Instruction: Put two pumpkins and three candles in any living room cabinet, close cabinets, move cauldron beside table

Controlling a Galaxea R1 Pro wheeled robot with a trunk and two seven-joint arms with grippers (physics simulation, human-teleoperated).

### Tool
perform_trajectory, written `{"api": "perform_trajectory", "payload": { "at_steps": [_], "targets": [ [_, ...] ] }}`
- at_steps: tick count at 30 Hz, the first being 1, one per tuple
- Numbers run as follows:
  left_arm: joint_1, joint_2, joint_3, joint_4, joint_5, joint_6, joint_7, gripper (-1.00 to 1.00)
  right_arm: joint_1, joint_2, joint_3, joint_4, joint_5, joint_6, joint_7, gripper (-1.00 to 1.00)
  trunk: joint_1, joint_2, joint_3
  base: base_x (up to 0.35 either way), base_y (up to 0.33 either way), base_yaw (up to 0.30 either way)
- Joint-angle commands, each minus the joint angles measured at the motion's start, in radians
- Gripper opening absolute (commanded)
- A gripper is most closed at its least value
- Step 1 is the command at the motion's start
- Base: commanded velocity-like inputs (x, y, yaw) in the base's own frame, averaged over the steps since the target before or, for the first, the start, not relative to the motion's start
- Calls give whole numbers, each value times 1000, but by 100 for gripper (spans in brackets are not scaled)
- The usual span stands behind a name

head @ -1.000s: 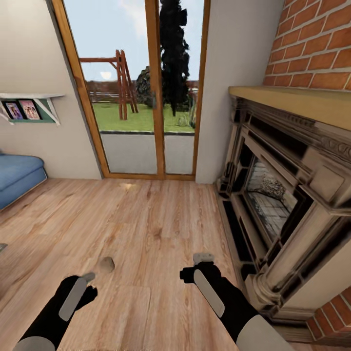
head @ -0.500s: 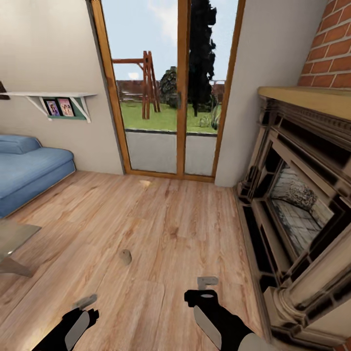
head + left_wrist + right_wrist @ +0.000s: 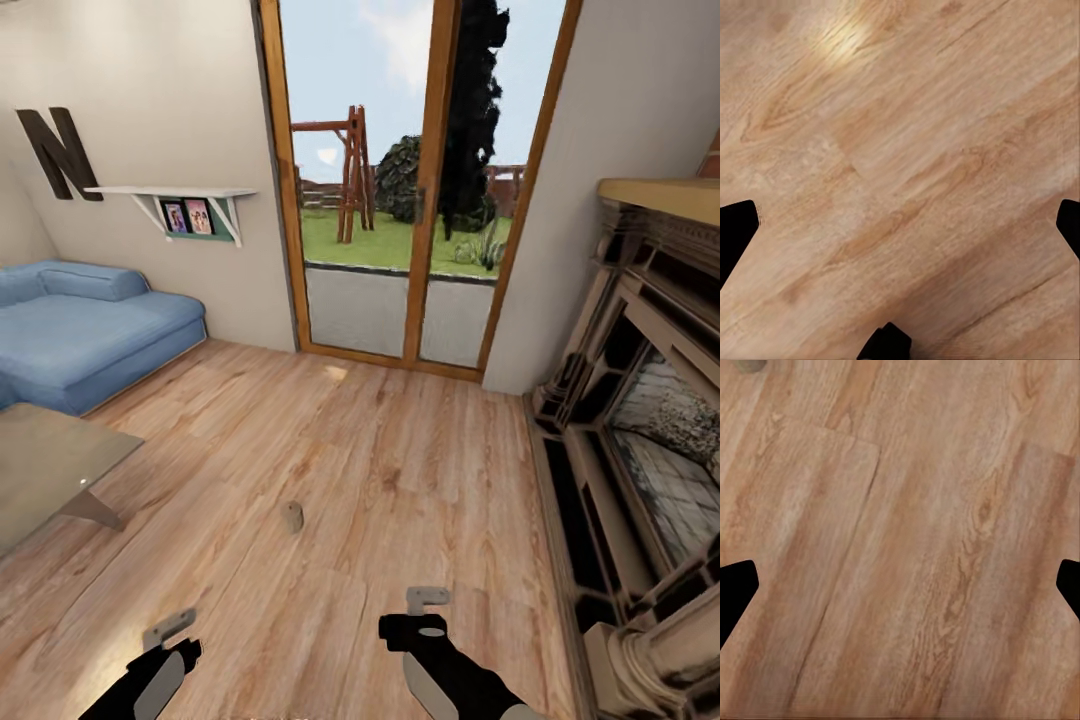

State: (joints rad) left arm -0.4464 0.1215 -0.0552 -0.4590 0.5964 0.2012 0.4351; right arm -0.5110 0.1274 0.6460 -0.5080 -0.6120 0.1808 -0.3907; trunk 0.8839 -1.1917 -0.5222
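One candle stands on the wooden floor, ahead of both arms. The left gripper and right gripper are wide and empty. Judged step: approaching; next, drive closer and lower a gripper around the candle.

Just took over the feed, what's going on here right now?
The robot is in the living room with both arms low over the wood floor, holding nothing. The left gripper and right gripper are both open, with only floorboards between the fingers. One candle stands on the floor ahead of both arms, not yet picked up. A glass table, blue sofa and fireplace surround it.
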Motion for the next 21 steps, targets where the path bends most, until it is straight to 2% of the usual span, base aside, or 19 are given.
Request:
{"api": "perform_trajectory", "payload": {
  "at_steps": [1, 10, 12, 21],
  "targets": [
    [0, 1, -6, -2, 6, 3, 6, 100, -1, -1, 7, 3, -6, 2, -8, 100, 0, -1, -1, 0, 0, 291],
    [0, -1, -8, 0, 7, -5, -30, 100, -1, 0, 7, 21, -5, -4, -8, 100, 0, -1, -1, 1, 0, 291],
    [0, -2, -24, 0, 7, -5, -39, 100, -1, 0, 7, 22, -5, -4, -8, 100, 0, -1, -1, 79, 0, 291],
    [0, -2, -77, 27, 4, -9, -59, 100, -1, -7, 6, 23, -9, -26, -7, 100, 0, -1, -1, 288, 0, 285]
  ]
}}
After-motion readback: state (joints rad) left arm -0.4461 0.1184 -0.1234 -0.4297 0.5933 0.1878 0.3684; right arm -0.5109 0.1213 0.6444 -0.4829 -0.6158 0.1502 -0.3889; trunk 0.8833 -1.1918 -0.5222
